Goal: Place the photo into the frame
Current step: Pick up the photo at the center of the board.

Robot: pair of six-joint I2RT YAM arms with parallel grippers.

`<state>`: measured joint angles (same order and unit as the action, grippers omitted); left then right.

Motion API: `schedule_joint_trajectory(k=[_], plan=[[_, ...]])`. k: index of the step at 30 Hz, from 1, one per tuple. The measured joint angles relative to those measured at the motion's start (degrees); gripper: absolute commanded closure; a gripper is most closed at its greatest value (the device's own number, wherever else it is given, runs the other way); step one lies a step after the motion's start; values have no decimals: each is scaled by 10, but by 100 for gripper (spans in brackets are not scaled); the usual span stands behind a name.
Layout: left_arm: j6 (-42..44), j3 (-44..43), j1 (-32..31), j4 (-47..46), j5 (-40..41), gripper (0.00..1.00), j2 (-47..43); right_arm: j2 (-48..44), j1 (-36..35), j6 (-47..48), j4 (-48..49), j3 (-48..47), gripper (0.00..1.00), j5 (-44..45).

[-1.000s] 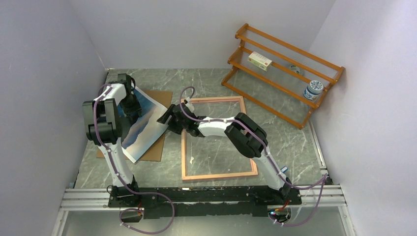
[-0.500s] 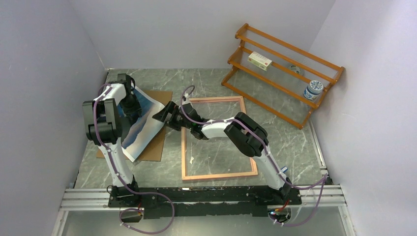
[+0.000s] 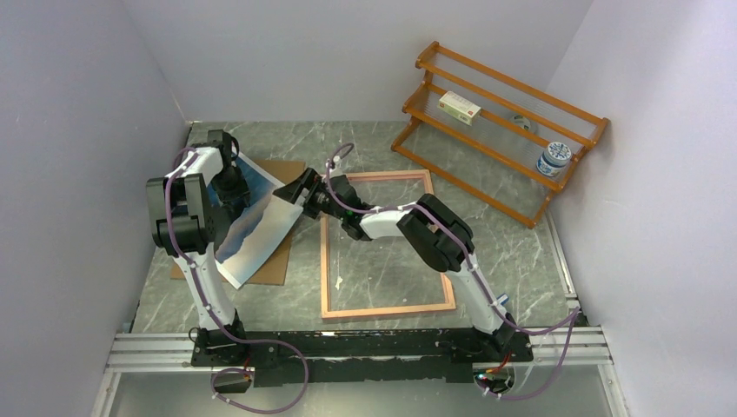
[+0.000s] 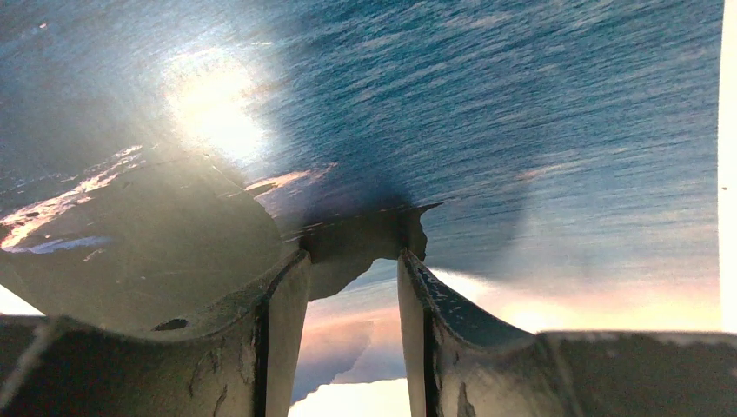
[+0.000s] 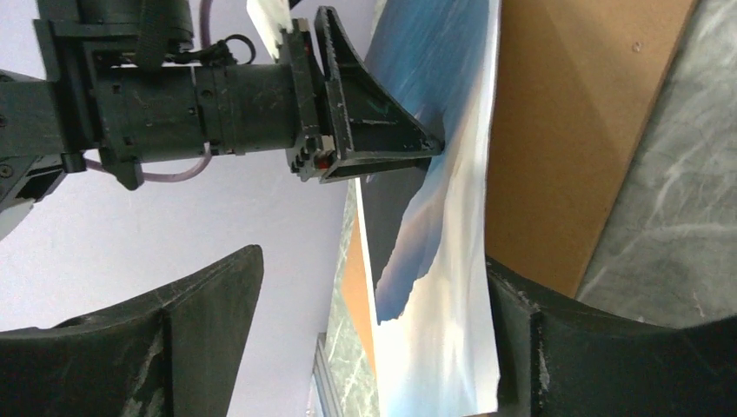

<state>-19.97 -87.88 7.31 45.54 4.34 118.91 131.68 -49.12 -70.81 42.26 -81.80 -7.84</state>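
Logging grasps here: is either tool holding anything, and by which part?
No closed grip shows. The left tool presses its fingertips on the face of the photo; the right tool, open, straddles its edge.

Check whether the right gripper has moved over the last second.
Yes. The right gripper moved away from the arm bases, beside the left rail of the frame, to about level with its far-left corner.

The grey-green marbled tabletop [image 3: 382, 143] is carrying three things right now. The pink frame [image 3: 327, 261] is lying flat near the middle, a brown backing board [image 3: 282, 169] is lying flat just left of it, and an orange wooden rack [image 3: 487, 148] is sitting in the far right corner.
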Motion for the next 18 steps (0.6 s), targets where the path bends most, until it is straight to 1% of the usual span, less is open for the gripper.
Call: schedule_joint_trajectory(k=[4, 6, 7, 8, 11, 12, 13, 18], plan=[[0, -2, 0, 2, 0, 53, 1, 8, -1, -12, -15, -1, 31, -2], [0, -2, 0, 3, -1, 53, 1, 8, -1, -18, -26, -1, 42, -2], [0, -2, 0, 4, -1, 53, 1, 8, -1, -21, -30, -1, 48, -1], [-1, -2, 0, 4, -2, 53, 1, 8, -1, -23, -34, -1, 60, -1], [-2, -2, 0, 8, -4, 52, 0, 8, -1, -24, -50, -1, 88, 0], [-3, -2, 0, 11, -5, 52, 0, 8, -1, -25, -56, -1, 95, 0], [-3, -2, 0, 12, -6, 51, -1, 8, -1, -23, -62, -1, 100, -1], [-5, 7, 0, 37, -25, 40, -19, 0, 0, -3, -99, -1, 100, -2]])
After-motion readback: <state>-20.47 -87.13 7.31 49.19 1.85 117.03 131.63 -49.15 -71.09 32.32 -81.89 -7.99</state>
